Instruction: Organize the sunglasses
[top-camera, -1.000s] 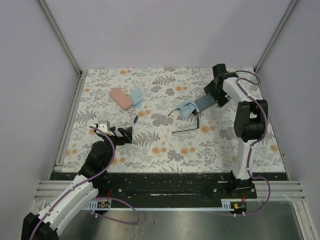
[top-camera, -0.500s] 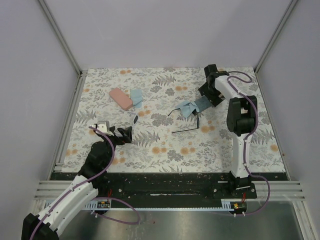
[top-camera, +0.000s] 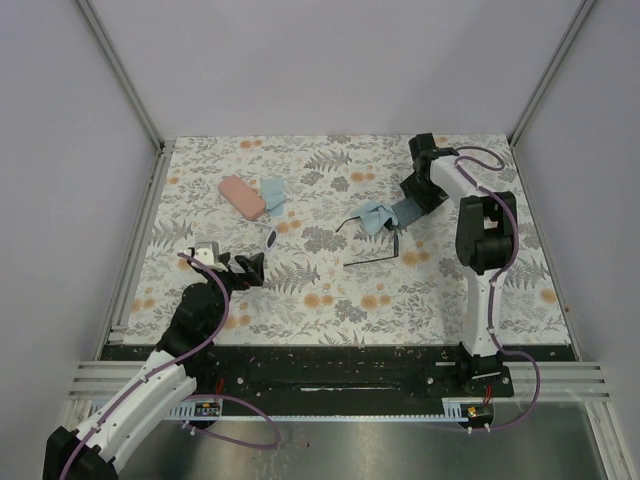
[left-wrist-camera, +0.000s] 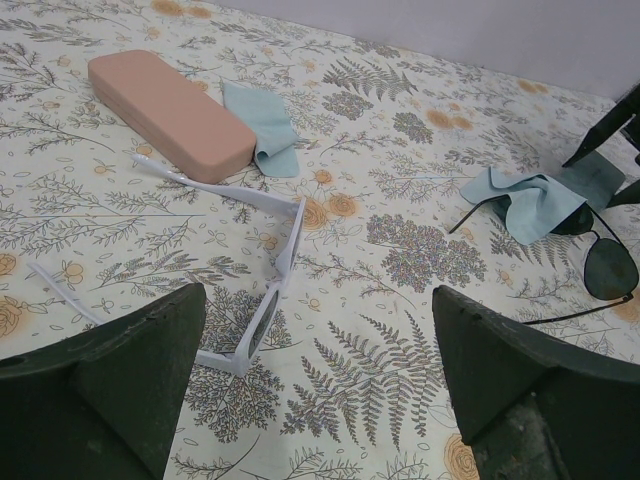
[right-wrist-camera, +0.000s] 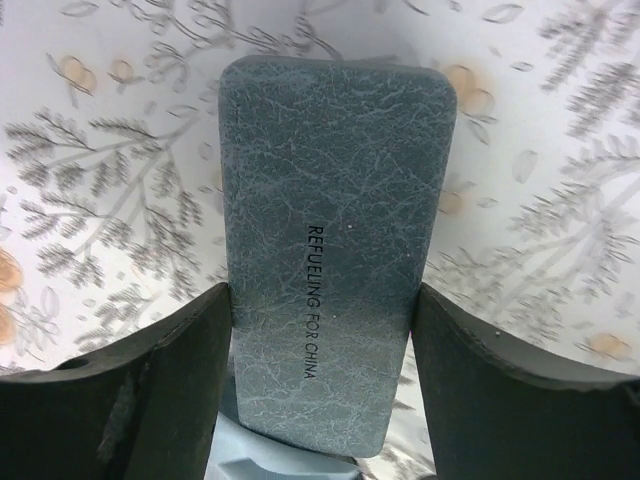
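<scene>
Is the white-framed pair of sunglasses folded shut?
No, the white sunglasses lie on the tablecloth with both temples spread open, near the pink case.

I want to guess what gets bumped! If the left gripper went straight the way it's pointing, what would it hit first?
Probably the white sunglasses, lying unfolded right in front of the open left gripper. Depth is hard to judge, but nothing else looks nearer.

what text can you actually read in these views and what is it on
"REFUELING FOR CHINA": black print running lengthwise on the grey-blue case, seen in the right wrist view.
No other text: the pink case shows no print, and nothing else in any view carries readable lettering.
</scene>
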